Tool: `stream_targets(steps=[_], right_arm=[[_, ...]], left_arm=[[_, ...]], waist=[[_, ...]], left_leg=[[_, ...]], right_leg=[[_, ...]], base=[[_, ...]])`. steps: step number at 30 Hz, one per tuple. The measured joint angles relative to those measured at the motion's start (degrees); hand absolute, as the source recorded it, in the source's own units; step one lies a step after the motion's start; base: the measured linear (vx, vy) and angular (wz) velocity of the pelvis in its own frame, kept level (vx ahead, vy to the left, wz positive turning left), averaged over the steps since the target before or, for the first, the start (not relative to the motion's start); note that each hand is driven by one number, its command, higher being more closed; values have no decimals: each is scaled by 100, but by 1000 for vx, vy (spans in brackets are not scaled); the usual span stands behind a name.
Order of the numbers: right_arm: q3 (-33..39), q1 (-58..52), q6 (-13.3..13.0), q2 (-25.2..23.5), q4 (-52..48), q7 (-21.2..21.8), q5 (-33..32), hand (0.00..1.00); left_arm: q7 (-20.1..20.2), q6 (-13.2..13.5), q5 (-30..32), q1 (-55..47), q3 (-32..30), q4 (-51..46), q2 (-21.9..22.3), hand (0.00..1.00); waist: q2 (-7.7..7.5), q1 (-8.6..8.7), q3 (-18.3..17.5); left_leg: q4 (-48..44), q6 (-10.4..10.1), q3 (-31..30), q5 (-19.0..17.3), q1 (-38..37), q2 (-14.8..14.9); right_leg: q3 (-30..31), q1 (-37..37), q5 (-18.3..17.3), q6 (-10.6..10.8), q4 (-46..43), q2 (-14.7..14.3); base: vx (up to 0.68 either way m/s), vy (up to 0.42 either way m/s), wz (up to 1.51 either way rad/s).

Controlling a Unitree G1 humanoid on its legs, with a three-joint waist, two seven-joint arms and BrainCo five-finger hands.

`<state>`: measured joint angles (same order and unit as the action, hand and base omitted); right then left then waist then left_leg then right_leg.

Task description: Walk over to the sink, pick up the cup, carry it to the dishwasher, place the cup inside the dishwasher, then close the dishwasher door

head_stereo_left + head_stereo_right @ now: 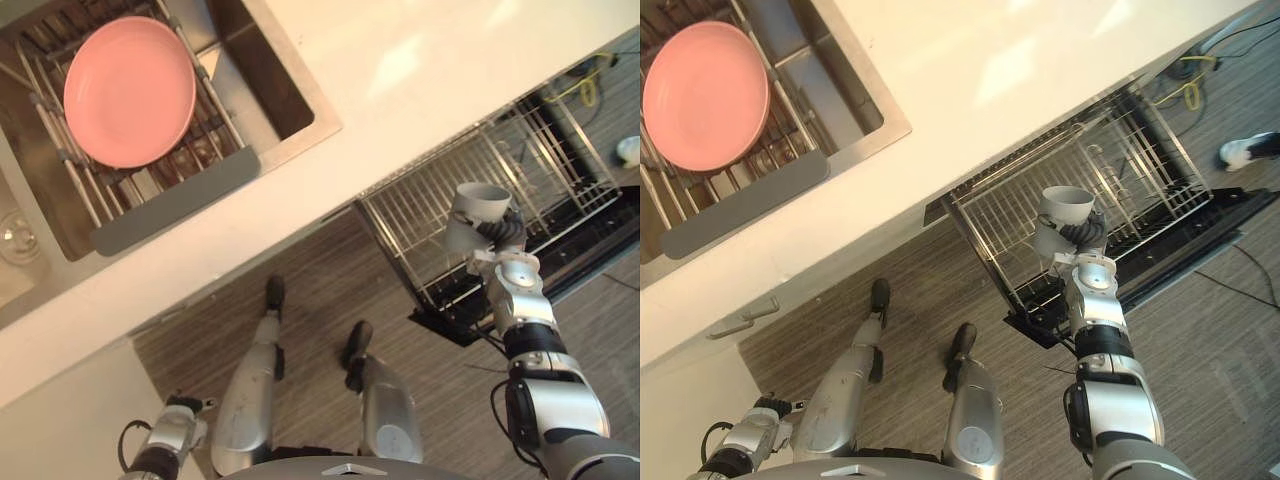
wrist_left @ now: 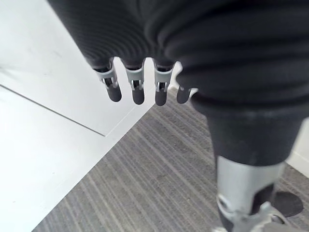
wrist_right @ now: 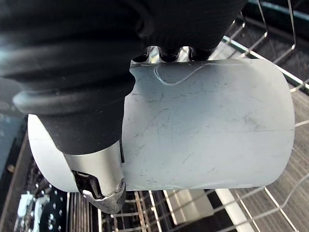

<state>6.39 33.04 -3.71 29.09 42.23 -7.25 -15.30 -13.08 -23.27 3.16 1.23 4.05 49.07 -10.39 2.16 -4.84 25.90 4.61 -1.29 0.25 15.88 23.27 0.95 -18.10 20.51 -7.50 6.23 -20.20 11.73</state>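
A pale grey cup (image 1: pixel 478 206) (image 1: pixel 1067 208) (image 3: pixel 207 125) sits in my right hand (image 1: pixel 497 236) (image 1: pixel 1087 232), whose fingers and thumb (image 3: pixel 104 186) curl round it. The hand holds it open end up, just above the near edge of the dishwasher's pulled-out wire rack (image 1: pixel 520 170) (image 1: pixel 1110 170). The dishwasher door (image 1: pixel 590 260) (image 1: pixel 1185 255) lies open below the rack. My left hand (image 1: pixel 172 430) (image 1: pixel 752 432) hangs low beside the white cabinet front, fingers (image 2: pixel 136 87) straight and holding nothing.
A sink (image 1: pixel 280 90) (image 1: pixel 865 110) at the upper left holds a wire drying rack with a pink plate (image 1: pixel 130 90) (image 1: pixel 705 95). The white countertop (image 1: pixel 420 70) runs diagonally above the dishwasher. A person's shoe (image 1: pixel 1248 150) stands on the floor at the far right.
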Motion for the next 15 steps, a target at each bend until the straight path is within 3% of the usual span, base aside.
stream_targets(steps=[2, 8, 9, 15], right_arm=[[-254, 253, 0, 4, 165, 151, 144, 100], [-682, 548, 37, -16, 155, 389, 214, 100], [-694, 569, 40, -16, 150, 430, 214, 0], [-818, 860, 180, -56, 127, 669, -31, 0]], left_arm=[[196, -133, -2, 56, 1, 171, 83, 0], [268, -119, -148, 193, -179, 280, 262, 0], [269, -105, -196, 217, -179, 304, 264, 0], [128, 289, -761, 279, -457, 390, 300, 0]], waist=[[22, -22, 20], [27, -124, 79], [25, -122, 83], [19, -139, 107]], left_leg=[[-1, 2, -22, 26, 88, -50], [-1, -83, -164, 87, 264, -76], [-1, -97, -181, 98, 288, -76], [-2, -160, -204, 143, 387, -74]], right_leg=[[2, 204, -163, -12, -313, 101], [-85, 537, -506, -102, -869, 223], [-112, 562, -535, -108, -915, 235], [-154, 773, -761, -187, -1297, 311]], base=[[7, -64, 14], [-30, -95, 15], [-34, -109, 22], [-40, -111, 9]])
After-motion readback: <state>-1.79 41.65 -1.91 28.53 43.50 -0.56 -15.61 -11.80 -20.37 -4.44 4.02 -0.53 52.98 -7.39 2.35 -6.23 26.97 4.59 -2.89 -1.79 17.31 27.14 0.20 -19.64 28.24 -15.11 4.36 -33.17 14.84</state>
